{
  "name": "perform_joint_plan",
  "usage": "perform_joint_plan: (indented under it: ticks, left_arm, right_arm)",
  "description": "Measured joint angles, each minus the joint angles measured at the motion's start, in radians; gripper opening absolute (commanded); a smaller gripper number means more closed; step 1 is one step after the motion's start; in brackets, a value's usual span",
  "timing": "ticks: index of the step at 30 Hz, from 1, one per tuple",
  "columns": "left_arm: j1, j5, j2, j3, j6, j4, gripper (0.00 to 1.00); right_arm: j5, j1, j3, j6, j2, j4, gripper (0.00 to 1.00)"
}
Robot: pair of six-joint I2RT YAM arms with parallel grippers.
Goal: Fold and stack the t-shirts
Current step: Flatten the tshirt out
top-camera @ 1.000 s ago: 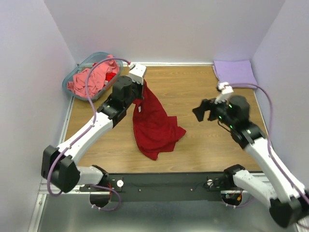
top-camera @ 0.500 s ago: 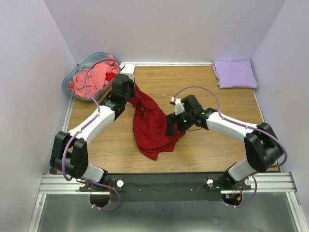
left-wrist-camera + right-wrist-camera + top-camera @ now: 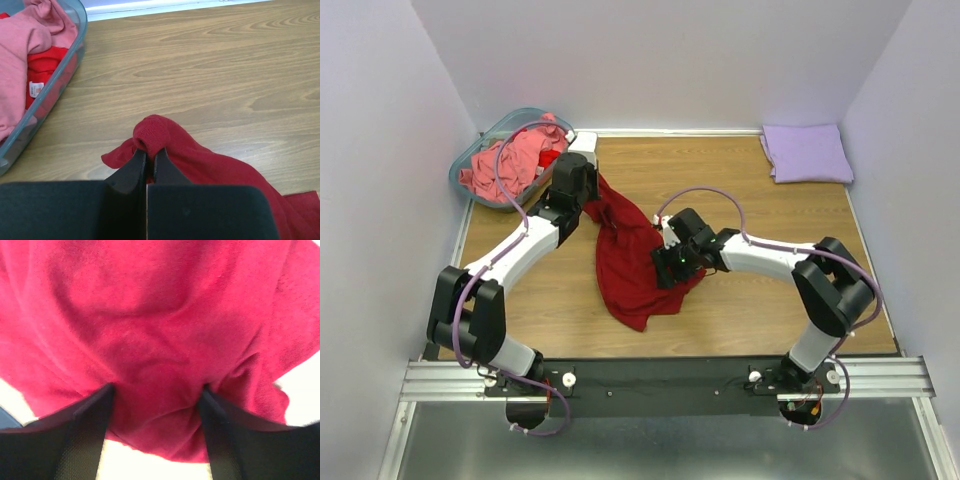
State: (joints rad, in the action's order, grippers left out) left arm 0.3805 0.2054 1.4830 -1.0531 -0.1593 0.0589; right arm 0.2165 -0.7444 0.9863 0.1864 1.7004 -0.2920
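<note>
**Dark red t-shirt** [image 3: 638, 268]: plain soft cloth, crumpled and creased, lying on the wooden tabletop [image 3: 770, 290] between the two claws.

**Left claw** [image 3: 147, 152]: closed tight, pinching a small rolled fold at the shirt's edge. The rest of the cloth trails to its right.

**Right claw** [image 3: 156, 390]: spread wide, with bunched red cloth directly ahead, between its fingers.

**Salmon-pink t-shirt** [image 3: 25, 35]: heaped in the basket [image 3: 75, 50], ahead and left of the left claw.

You have a plain dark red shirt [image 3: 638, 270] and a table [image 3: 750, 310] of light brown wood grain. The basket [image 3: 74, 50] is clear teal, the pink shirt [image 3: 508, 163] salmon in tone, the lavender shirt [image 3: 807, 152] plain.
</note>
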Motion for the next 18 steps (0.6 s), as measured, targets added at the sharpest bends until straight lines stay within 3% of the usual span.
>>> perform_joint_plan:
  ticks: [1, 2, 4, 6, 12, 18]
  left_arm:
    - [0.000, 0.000, 0.000, 0.000, 0.000, 0.000, 0.00]
    - [0.000, 0.000, 0.000, 0.000, 0.000, 0.000, 0.00]
    - [0.000, 0.000, 0.000, 0.000, 0.000, 0.000, 0.00]
    - [0.000, 0.000, 0.000, -0.003, 0.001, 0.000, 0.00]
    - [-0.002, 0.003, 0.002, -0.145, 0.018, -0.033, 0.00]
    - [0.003, -0.036, 0.041, -0.486, 0.018, -0.047, 0.00]
  right_arm:
    - [-0.009, 0.000, -0.001, 0.000, 0.006, 0.002, 0.49]
    - [-0.018, 0.000, -0.001, -0.003, 0.006, 0.004, 0.31]
    - [-0.042, 0.000, -0.001, 0.005, -0.001, 0.005, 0.20]
    - [-0.090, 0.000, -0.002, 0.006, -0.042, -0.001, 0.01]
    - [-0.332, 0.002, 0.058, -0.023, -0.254, -0.082, 0.01]
    - [-0.469, 0.011, 0.291, -0.089, -0.430, -0.232, 0.01]
